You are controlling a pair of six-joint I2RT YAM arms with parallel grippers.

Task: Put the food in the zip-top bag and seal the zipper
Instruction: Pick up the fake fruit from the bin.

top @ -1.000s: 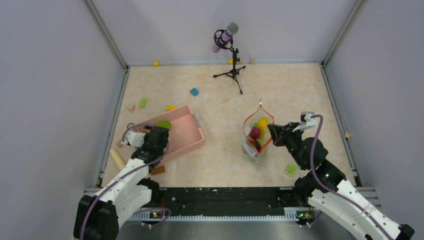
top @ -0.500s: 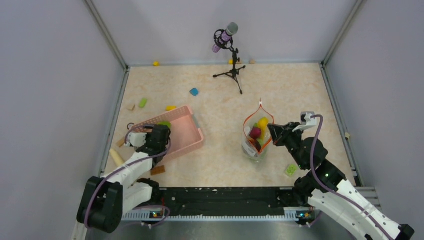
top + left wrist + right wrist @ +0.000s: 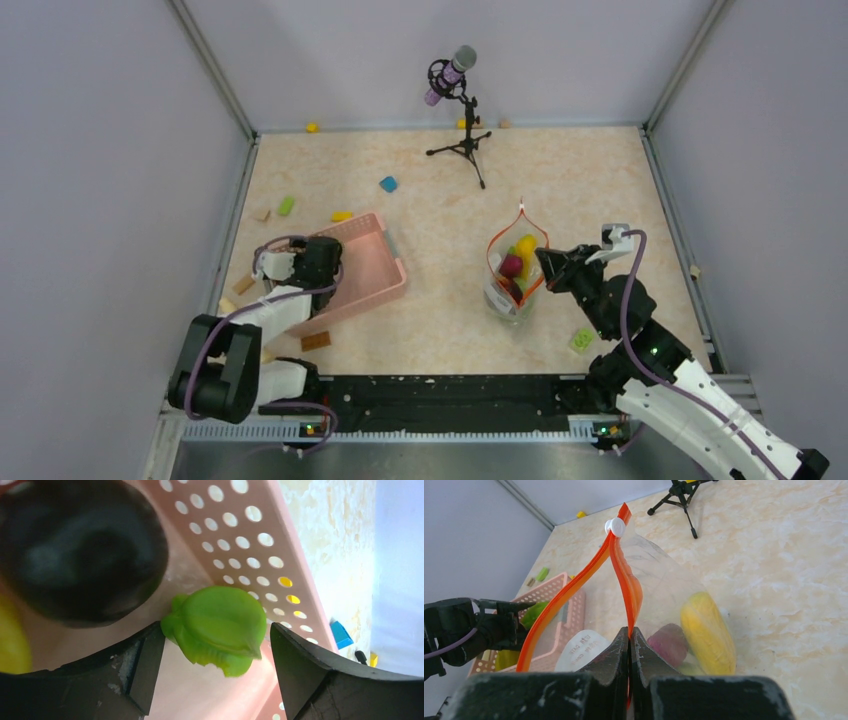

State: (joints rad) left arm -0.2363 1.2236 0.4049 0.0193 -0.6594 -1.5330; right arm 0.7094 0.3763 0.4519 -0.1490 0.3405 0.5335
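Left wrist: the left gripper (image 3: 216, 652), newly dipped into the pink slotted plastic basket (image 3: 252, 540) at 9 o'clock, straddles a bright green toy food piece (image 3: 220, 625), wide open and empty, ready to pick. At 3 o'clock, the right gripper (image 3: 630, 639) keeps pinching the orange-red zipper (image 3: 624, 577) of the clear zip-top bag (image 3: 664, 575).

Beige table (image 3: 440, 200): basket (image 3: 368, 268), zip-top bag (image 3: 499, 296), microphone stand (image 3: 467, 141)
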